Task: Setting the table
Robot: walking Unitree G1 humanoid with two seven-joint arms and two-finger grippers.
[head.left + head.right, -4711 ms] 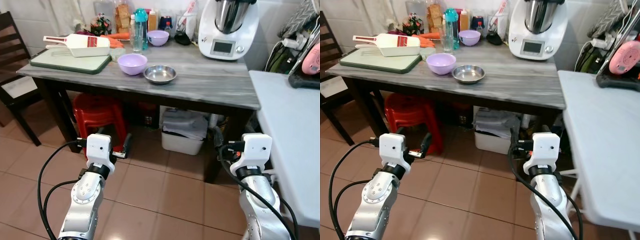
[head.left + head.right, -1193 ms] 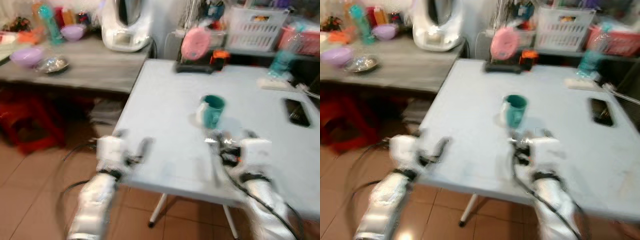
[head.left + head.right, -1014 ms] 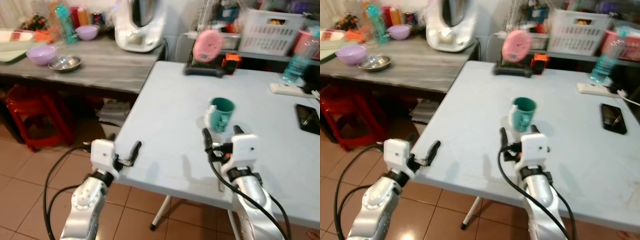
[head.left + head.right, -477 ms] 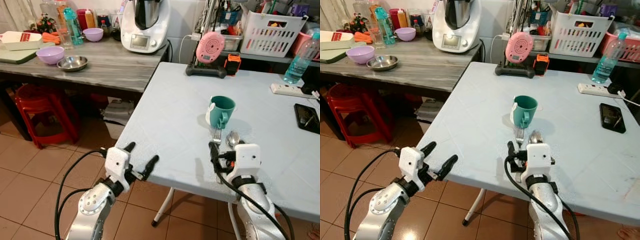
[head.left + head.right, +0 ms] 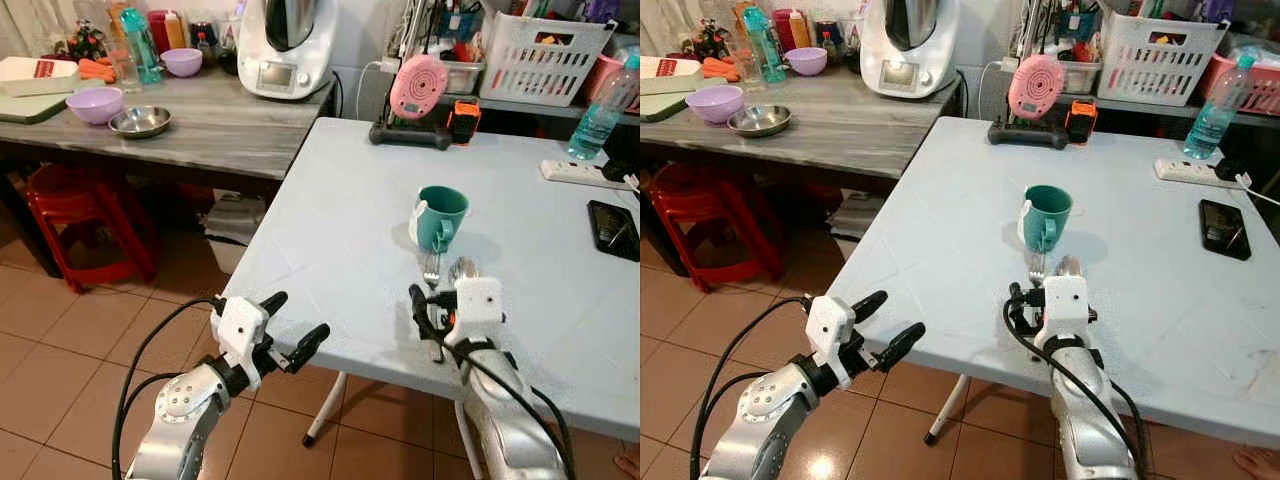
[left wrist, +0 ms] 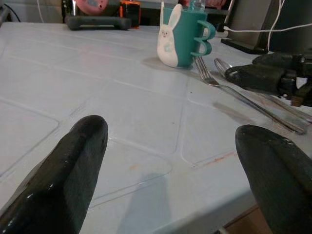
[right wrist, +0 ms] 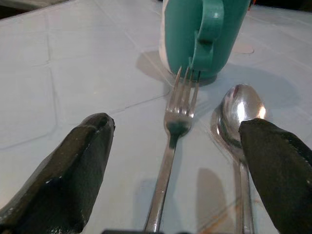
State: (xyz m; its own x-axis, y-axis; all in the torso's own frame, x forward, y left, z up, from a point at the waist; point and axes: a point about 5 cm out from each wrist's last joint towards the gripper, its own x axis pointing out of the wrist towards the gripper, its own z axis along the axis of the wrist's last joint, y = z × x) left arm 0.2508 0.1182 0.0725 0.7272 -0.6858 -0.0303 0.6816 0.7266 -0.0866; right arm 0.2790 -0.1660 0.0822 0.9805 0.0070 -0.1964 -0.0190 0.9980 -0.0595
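Your right gripper (image 7: pixel 175 161) hovered wide open and empty over the silver metal fork (image 7: pixel 170 141) beside the shiny spoon (image 7: pixel 239 117), near the teal ceramic mug (image 5: pixel 440 216); left gripper (image 5: pixel 290 330) gaped empty at the pale-blue table's (image 5: pixel 330 230) edge.

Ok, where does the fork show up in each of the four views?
Left eye view: fork lies just in front of the teal mug.
Right eye view: fork, same spot, ahead of the right pincer.
Left wrist view: fork, right of the mug.
Right wrist view: fork, beside the spoon.
Shared landmark: the mug.
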